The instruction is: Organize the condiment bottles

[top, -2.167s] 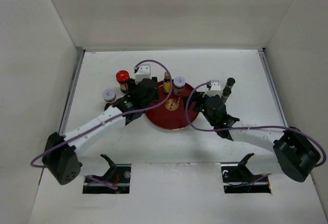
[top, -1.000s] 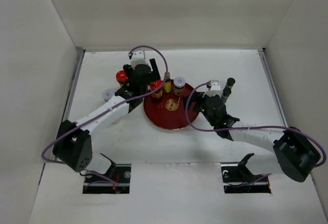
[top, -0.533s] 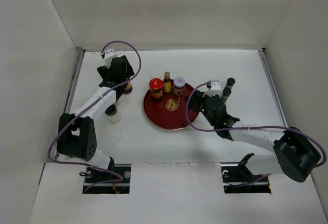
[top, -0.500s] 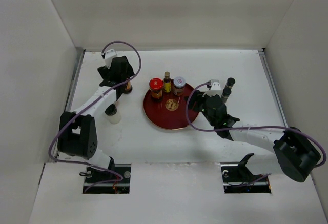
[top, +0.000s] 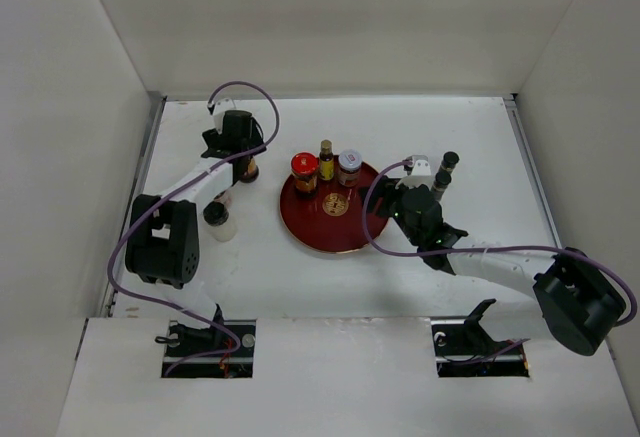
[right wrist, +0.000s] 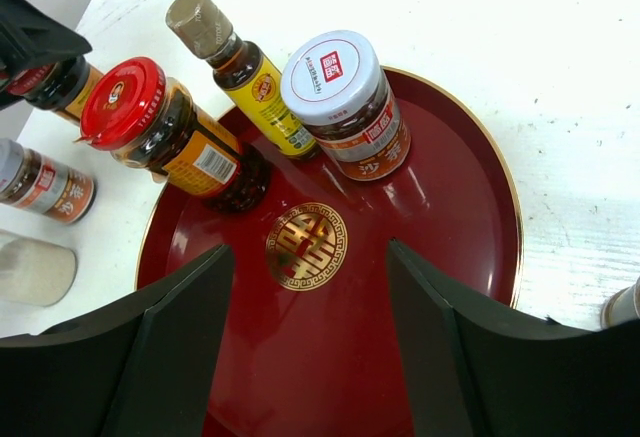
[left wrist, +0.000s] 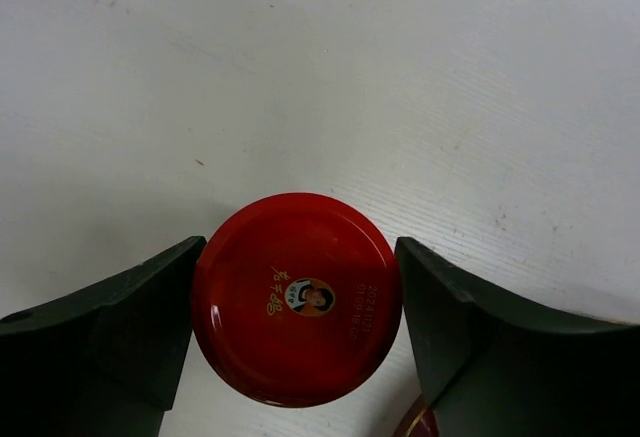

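— three containers stood on the red tray?
— yes. the left gripper straddled a red-capped jar on the table, fingers beside the cap; the right gripper hung spread.

We note: tray glossy lacquer-like red, gold emblem, mirror reflections. Red cap smooth, slight sheen, printed label. Jars clear glass, paper labels. White cap glossy. Table matt white, faint grain. Fingers matt dark plastic.
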Controlling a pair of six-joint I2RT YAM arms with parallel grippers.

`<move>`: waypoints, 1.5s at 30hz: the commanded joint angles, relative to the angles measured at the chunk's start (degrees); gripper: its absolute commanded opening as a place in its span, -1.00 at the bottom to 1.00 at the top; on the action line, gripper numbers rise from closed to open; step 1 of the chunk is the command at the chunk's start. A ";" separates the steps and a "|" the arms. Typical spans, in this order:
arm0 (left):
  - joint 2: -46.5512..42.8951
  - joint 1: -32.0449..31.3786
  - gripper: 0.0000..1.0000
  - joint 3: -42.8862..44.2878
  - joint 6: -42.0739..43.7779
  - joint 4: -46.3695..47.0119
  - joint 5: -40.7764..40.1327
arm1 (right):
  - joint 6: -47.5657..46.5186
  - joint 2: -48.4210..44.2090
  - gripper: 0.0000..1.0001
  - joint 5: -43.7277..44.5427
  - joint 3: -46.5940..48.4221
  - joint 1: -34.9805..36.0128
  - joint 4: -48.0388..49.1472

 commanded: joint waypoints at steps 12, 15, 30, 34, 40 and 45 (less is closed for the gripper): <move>-7.50 -1.02 -0.46 0.34 -0.37 3.63 -0.25 | 0.12 -0.74 0.41 -0.22 1.18 0.29 2.65; -11.81 -2.07 -0.48 0.60 0.06 3.64 -1.03 | 0.20 -0.57 0.41 -0.21 1.10 0.29 3.18; -31.50 -12.00 -0.51 -3.27 1.56 -7.16 -7.45 | 0.21 -1.18 0.43 -0.22 1.18 0.38 2.65; -35.90 -16.13 -0.50 -4.05 2.35 -12.26 -7.81 | 0.47 -1.71 0.43 -0.22 0.66 -0.32 2.74; -36.70 -26.49 -0.50 -5.02 0.07 -13.07 -7.80 | 1.17 -3.73 0.48 1.72 -0.83 -1.46 3.27; -32.05 -32.83 -0.51 -5.20 -1.60 -8.33 -7.54 | 1.87 -6.27 0.49 2.68 -2.24 -3.13 3.36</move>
